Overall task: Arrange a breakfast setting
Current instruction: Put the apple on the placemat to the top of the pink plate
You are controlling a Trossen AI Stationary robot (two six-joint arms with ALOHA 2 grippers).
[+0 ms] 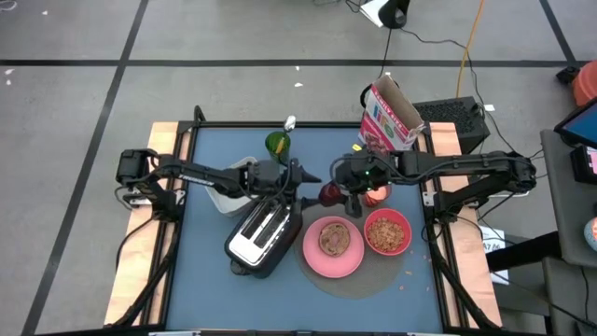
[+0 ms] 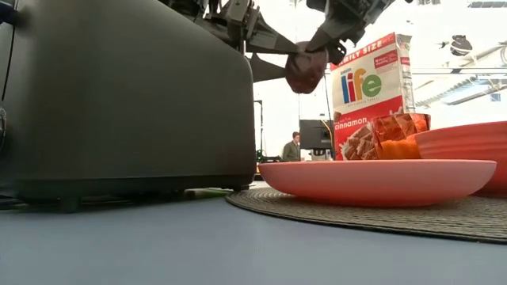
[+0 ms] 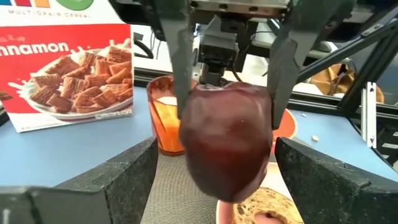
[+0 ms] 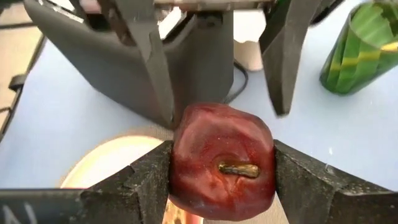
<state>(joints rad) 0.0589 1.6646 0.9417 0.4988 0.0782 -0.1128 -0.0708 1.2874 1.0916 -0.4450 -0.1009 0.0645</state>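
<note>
Both arms reach in from opposite desk edges & meet near mid-desk, wrists roughly level, grippers facing each other. Right gripper (image 4: 221,171) is clamped on the dark red fruit (image 4: 222,163), one finger pressed to each side, holding it up in the air. Left gripper (image 3: 214,168) sits w/ fingers spread wide either side of that fruit, not touching it; its fingers (image 4: 149,56) show just behind it from the right wrist view.
</note>
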